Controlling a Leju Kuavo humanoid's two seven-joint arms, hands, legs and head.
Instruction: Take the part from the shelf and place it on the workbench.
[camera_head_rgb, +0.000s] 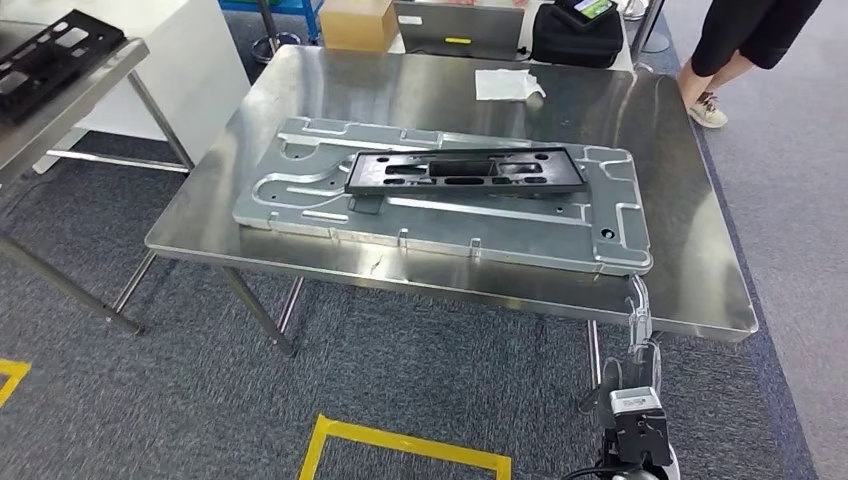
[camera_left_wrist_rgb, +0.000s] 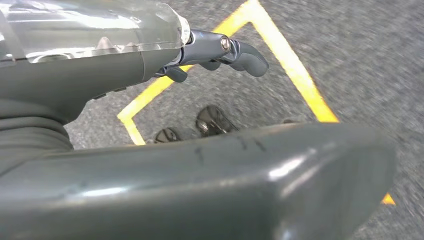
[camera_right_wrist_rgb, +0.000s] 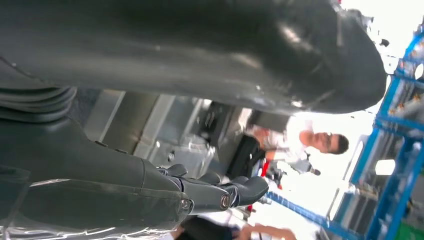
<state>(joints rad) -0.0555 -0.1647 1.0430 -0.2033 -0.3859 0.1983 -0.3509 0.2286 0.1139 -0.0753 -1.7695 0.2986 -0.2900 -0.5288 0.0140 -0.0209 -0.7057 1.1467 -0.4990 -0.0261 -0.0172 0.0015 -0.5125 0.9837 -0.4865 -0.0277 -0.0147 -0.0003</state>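
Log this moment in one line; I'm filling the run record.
black part flat on grey plate | plate on workbench | left hand holds nothing | right hand holds nothing

Workshop or factory floor: steel workbench (camera_head_rgb: 690, 290); grey carpet with yellow floor tape (camera_head_rgb: 400, 442); blue racking (camera_right_wrist_rgb: 395, 125); cardboard box (camera_head_rgb: 358, 22).
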